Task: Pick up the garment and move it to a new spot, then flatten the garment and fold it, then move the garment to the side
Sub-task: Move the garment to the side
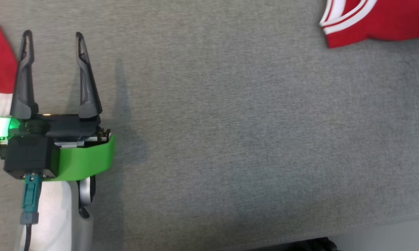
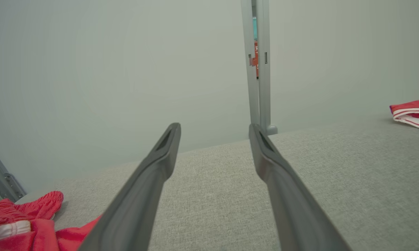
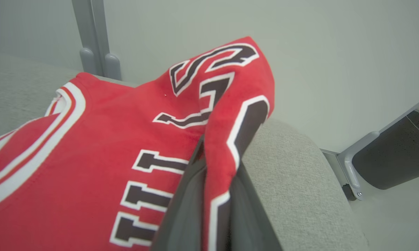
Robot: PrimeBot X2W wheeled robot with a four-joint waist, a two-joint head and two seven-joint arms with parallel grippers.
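Red jersey (image 3: 91, 146) looks soft and light, right gripper (image 3: 220, 157) pinching its 3 o'clock fold, left gripper (image 1: 53, 35) spread wide.

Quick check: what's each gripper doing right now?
Left gripper: open, holding nothing.
Right gripper: shut on a fold of the red jersey.
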